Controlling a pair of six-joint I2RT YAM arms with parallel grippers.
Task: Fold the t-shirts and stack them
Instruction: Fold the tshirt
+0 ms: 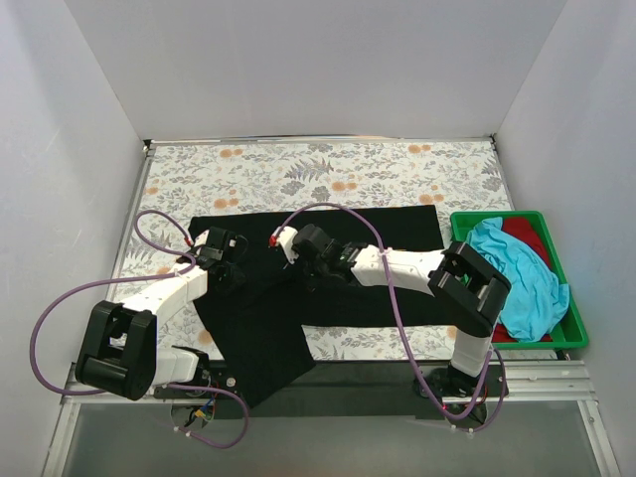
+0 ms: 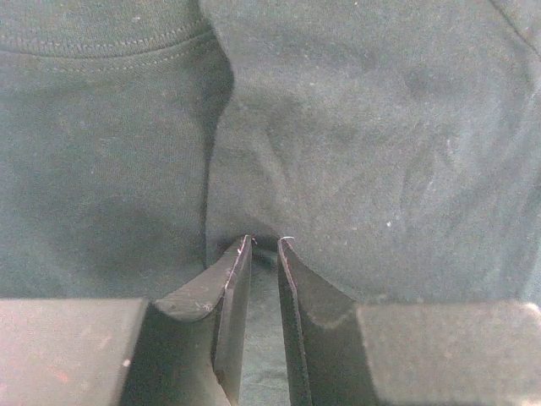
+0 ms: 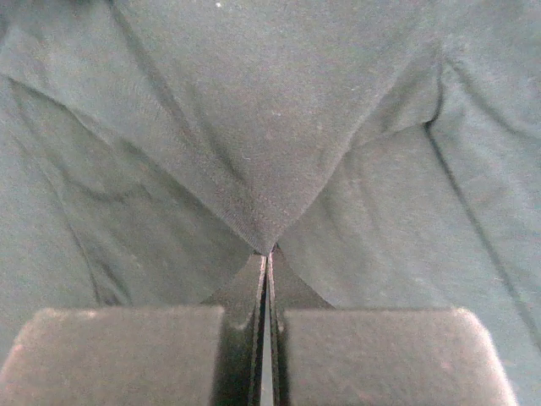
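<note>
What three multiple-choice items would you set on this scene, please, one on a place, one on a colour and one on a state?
1. Where does the green tray stand?
A) at the right edge of the table
B) at its far left corner
C) between the two arm bases

2. What colour is the t-shirt lying uppermost in the tray?
A) yellow
B) turquoise
C) white

3. How does the right tool stand?
A) wide open above the tray
B) shut on the tray's rim
C) shut on a pinch of the black t-shirt

Answers:
1 A: the top view shows the tray against the table's right side.
2 B: the turquoise t-shirt covers most of the red t-shirt.
3 C: the right wrist view shows the tool closed, with black cloth drawn to a point at its tip.
</note>
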